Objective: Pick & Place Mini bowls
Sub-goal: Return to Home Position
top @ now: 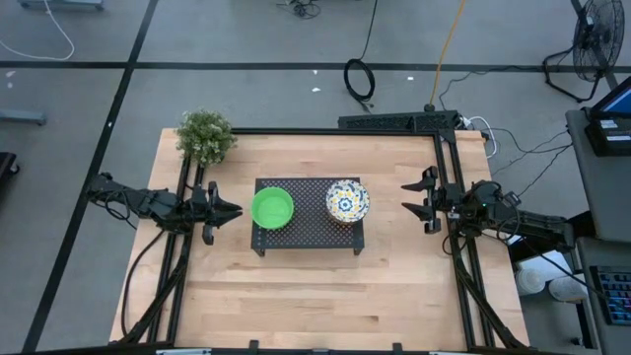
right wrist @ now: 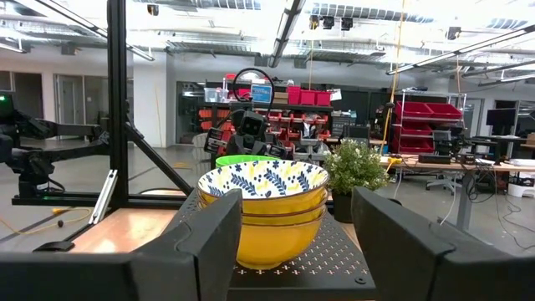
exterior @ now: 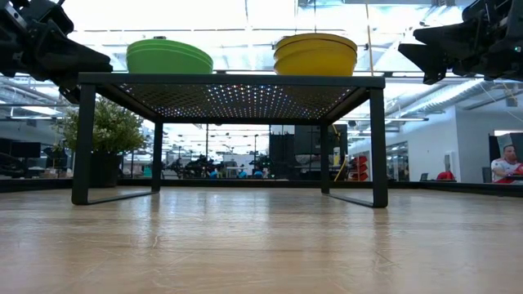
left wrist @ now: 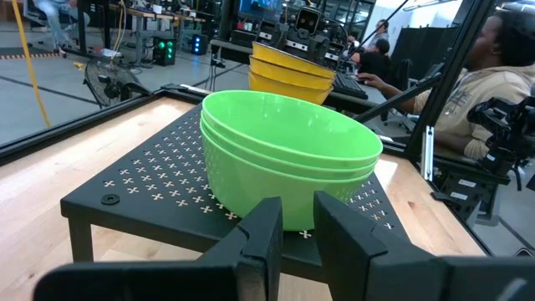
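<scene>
Two stacks of mini bowls stand on the black perforated rack (top: 307, 233). The green stack (top: 272, 208) sits on its left half, base down, and shows close up in the left wrist view (left wrist: 284, 159). The floral stack (top: 347, 201), yellow on the outside, sits on the right half (right wrist: 263, 209). My left gripper (top: 235, 209) hovers left of the rack, level with the green bowls, slightly open and pointing at them (left wrist: 296, 238). My right gripper (top: 406, 197) hovers right of the rack, open, facing the floral stack (right wrist: 297, 242). Neither gripper touches a bowl.
A small potted plant (top: 205, 135) stands at the table's far left corner. Bare wooden tabletop (top: 315, 296) lies on the near side of the rack and under it (exterior: 261, 237). Frame posts run along both table sides. People sit at desks in the room beyond (left wrist: 493, 67).
</scene>
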Controlling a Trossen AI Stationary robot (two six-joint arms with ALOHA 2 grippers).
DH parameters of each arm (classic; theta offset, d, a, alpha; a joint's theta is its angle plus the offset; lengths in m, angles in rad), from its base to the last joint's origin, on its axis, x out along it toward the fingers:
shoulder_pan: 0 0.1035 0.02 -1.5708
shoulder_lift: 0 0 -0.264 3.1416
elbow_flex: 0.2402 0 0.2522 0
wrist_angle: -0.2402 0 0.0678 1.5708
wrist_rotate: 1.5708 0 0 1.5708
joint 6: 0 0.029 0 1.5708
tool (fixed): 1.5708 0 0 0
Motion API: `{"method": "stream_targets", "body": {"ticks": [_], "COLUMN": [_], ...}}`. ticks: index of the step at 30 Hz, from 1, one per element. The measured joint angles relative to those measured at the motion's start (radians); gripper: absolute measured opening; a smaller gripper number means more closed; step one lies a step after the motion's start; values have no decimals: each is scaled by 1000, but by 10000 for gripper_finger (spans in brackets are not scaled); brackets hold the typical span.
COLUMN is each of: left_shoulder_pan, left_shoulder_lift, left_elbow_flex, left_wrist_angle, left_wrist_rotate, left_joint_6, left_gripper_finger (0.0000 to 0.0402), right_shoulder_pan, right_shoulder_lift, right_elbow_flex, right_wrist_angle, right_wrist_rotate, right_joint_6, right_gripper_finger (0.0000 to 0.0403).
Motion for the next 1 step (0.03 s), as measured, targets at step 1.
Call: {"method": "stream_targets", "body": {"ticks": [1], "left_shoulder_pan": [0], "left_shoulder_lift": [0], "left_elbow_flex": [0], "left_wrist_angle": [0], "left_wrist_rotate": [0], "left_joint_6": [0], "left_gripper_finger": [74], "right_shoulder_pan": [0], "right_shoulder_lift": [0], "right_elbow_flex": [0], "right_wrist_angle": [0], "right_wrist_rotate": [0], "right_joint_6": [0], "right_gripper_finger": [217]}}
